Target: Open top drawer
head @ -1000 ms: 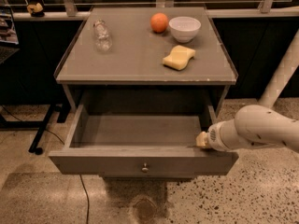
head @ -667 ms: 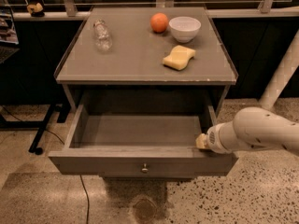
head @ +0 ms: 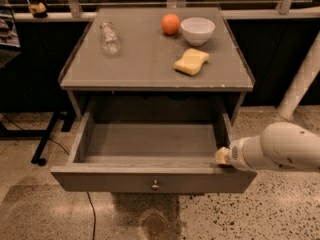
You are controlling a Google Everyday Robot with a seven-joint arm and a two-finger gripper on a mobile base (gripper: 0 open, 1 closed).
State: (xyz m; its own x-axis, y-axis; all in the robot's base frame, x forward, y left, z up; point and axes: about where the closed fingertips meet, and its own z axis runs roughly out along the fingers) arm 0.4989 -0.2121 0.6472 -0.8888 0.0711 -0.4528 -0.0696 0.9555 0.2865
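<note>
The top drawer point(head: 100, 180) of the grey cabinet stands pulled far out, and its inside is bare. Its flat front has one small round metal knob point(head: 155, 185) at the centre. My gripper point(head: 221, 156) comes in from the right on a white arm point(head: 280, 147) and rests at the drawer's right front corner, at the top of the front panel. Other drawers are out of view.
On the cabinet top point(head: 145, 64) lie a clear plastic bottle point(head: 109, 37), an orange point(head: 170, 23), a white bowl point(head: 197, 30) and a yellow sponge point(head: 191, 61). A white pole point(head: 302, 81) stands at the right. A black stand and cable point(head: 47, 144) are on the floor at left.
</note>
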